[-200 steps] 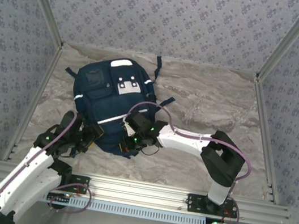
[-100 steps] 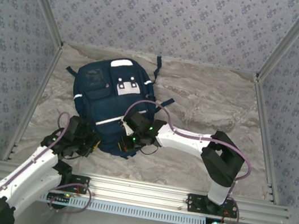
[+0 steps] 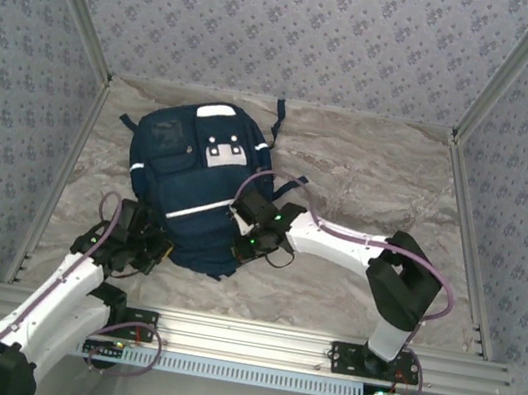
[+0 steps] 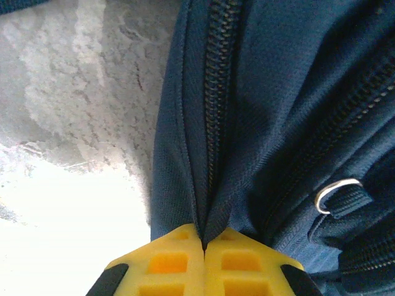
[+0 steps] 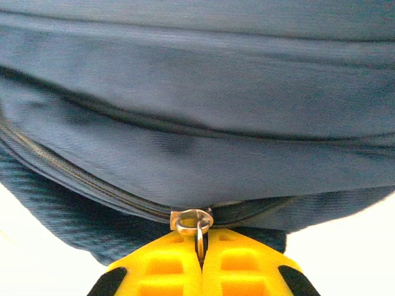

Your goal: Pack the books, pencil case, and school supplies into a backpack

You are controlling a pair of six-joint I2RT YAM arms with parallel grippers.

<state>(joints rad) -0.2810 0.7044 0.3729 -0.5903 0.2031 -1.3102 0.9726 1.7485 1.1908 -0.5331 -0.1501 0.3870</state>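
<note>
Backpack: navy, lying flat at centre-left of the marble tabletop.
Right hand: pressed together on the metal zipper pull, bottom centre of its wrist view.
Left hand: pinching the backpack's fabric along its zipper seam.

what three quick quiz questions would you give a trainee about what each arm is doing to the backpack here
1. True or false: the right fingers are shut on the metal zipper pull of the backpack.
2. Multiple choice: what do the left fingers pinch? A) a strap buckle B) backpack fabric along a zipper C) nothing
3. Fill in: in the top view, the backpack lies on the ___ half of the table.

Key: 1 true; 2 B; 3 left
</note>
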